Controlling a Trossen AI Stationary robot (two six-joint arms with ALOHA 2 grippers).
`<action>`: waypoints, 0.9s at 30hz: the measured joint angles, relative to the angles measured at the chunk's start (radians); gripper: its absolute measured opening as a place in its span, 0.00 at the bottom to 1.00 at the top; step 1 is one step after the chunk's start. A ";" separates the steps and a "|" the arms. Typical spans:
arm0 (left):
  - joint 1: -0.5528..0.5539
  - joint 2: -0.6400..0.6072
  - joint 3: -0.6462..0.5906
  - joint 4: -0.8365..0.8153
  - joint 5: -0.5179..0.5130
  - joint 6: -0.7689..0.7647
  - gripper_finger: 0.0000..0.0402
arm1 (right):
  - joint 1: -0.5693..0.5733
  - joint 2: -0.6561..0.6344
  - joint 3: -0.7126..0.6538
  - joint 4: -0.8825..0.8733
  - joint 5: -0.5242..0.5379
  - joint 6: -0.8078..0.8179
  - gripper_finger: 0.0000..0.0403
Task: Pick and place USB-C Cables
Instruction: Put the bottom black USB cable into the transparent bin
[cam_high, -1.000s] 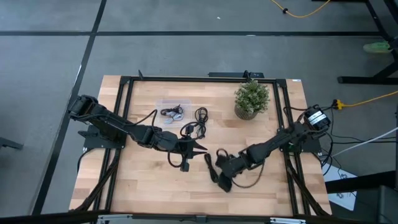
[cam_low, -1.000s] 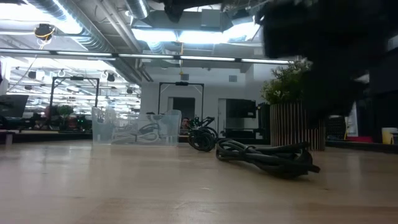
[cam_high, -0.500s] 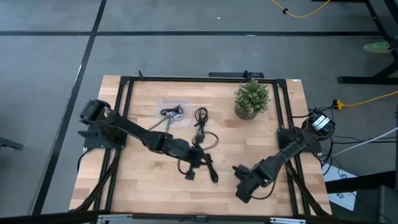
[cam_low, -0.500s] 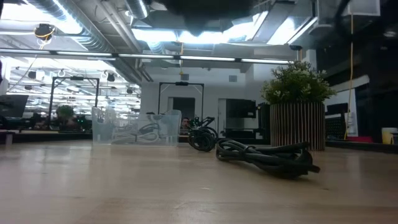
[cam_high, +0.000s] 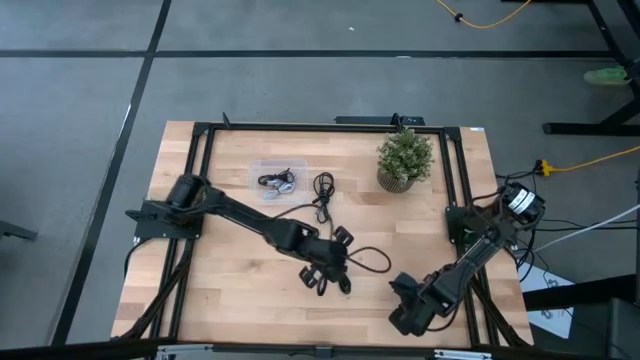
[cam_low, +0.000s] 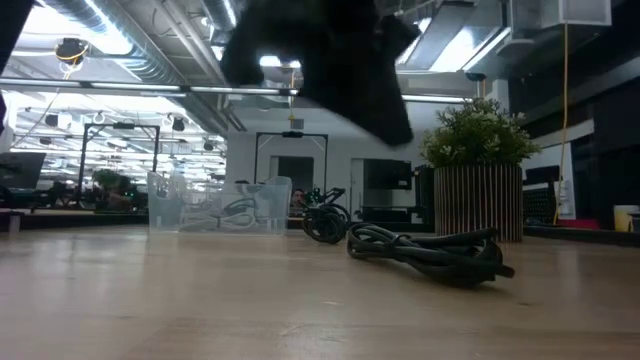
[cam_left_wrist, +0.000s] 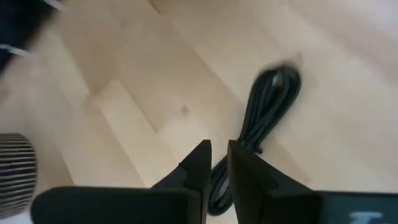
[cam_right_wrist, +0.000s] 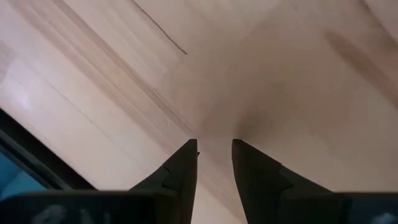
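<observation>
Hovering left gripper (cam_left_wrist: 217, 152), seemingly nearly closed, over black cable (cam_left_wrist: 264, 106).

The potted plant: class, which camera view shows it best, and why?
The low view: the potted plant stands in full side profile, leaves above a ribbed pot. The high view shows its leafy top and only part of the pot. The left wrist view catches a ribbed sliver at the picture's edge; the right wrist view shows none.

Black coiled USB-C cable (cam_low: 430, 255) lies flat on the wood.
</observation>
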 joint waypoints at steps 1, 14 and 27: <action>0.004 0.021 0.022 -0.030 -0.003 0.027 0.12 | 0.007 0.000 0.000 -0.001 0.010 0.014 0.26; 0.013 0.119 0.110 -0.141 0.038 0.117 0.27 | 0.025 -0.001 0.000 -0.023 0.018 0.059 0.26; 0.026 0.189 0.112 -0.110 0.039 0.209 0.28 | 0.025 -0.001 0.000 -0.033 0.019 0.059 0.26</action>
